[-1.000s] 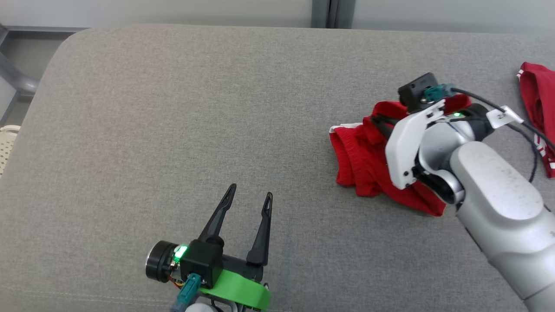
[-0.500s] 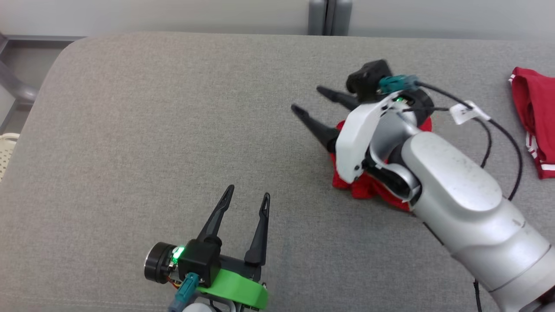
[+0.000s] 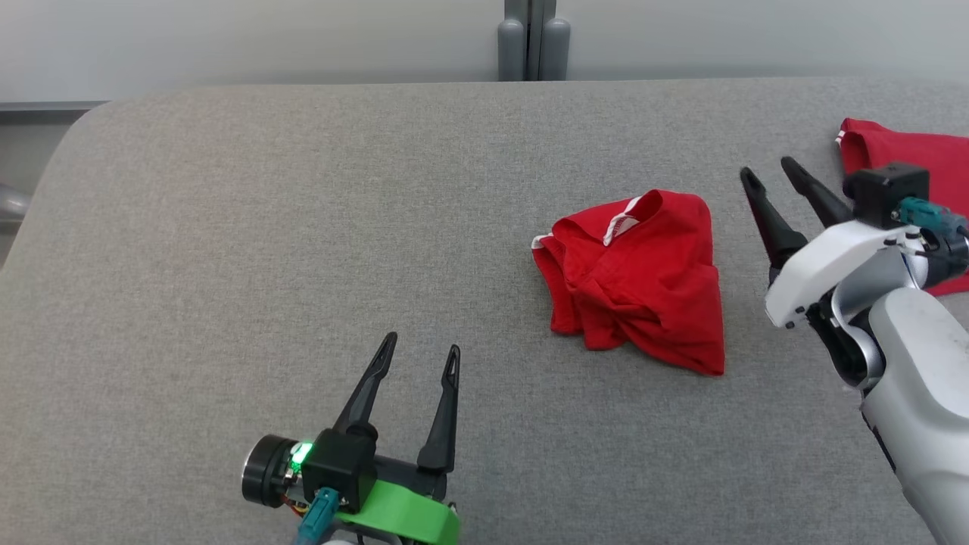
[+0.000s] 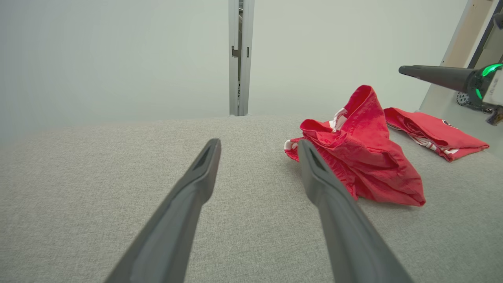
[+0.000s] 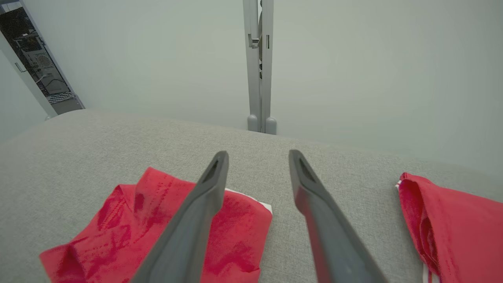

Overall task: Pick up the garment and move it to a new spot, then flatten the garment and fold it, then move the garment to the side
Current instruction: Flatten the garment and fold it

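Right end effector spread, just right of garment; left end effector wide; cushion roomy leftward.

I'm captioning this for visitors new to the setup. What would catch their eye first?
The crumpled red garment stands out, lying in a heap right of centre on the grey padded surface. A second red garment lies at the far right edge. The right gripper hangs between them, jaws apart and empty; the left gripper sits open at lower left.
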Robot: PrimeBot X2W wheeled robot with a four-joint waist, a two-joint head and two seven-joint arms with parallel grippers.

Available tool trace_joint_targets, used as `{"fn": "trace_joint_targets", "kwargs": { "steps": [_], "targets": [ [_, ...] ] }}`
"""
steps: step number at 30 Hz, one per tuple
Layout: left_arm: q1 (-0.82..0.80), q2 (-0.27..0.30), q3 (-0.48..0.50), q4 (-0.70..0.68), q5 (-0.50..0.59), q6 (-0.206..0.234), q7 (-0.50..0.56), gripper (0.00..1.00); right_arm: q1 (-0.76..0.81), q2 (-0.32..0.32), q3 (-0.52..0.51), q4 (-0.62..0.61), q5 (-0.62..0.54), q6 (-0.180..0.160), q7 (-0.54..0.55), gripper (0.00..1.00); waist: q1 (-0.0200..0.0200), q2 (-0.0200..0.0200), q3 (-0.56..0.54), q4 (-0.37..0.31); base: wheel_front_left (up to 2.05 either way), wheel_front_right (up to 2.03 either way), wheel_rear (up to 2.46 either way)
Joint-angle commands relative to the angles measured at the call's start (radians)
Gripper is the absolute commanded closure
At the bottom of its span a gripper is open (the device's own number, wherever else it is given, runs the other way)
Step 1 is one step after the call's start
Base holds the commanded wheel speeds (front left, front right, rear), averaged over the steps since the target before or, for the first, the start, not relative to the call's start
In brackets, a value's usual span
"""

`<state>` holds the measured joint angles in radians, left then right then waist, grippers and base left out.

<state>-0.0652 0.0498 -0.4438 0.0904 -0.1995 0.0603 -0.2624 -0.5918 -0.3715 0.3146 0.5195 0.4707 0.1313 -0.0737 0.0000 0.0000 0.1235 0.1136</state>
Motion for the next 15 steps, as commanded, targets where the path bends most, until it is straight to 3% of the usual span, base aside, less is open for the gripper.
{"fn": "trace_joint_targets", "kwargs": {
  "steps": [1,9,15],
  "targets": [
    [0.015,0.002,0.005,-0.003,0.003,-0.005,-0.003,0.00,0.023,-0.002,-0.011,0.017,-0.012,-0.001,-0.010,1.00,0.0000,0.0000,0.005,-0.004,0.00,0.00,0.00],
    [-0.014,0.002,-0.009,-0.001,0.000,-0.014,-0.003,0.00,0.006,0.032,-0.005,0.151,-0.070,-0.001,-0.029,1.00,0.0000,0.0000,0.029,0.015,0.00,0.00,0.00],
    [-0.028,0.002,-0.023,0.012,-0.016,-0.014,-0.003,0.00,-0.068,0.105,0.040,0.278,-0.118,-0.001,-0.062,1.00,0.0000,0.0000,0.048,0.070,0.00,0.00,0.00]
  ]
}}
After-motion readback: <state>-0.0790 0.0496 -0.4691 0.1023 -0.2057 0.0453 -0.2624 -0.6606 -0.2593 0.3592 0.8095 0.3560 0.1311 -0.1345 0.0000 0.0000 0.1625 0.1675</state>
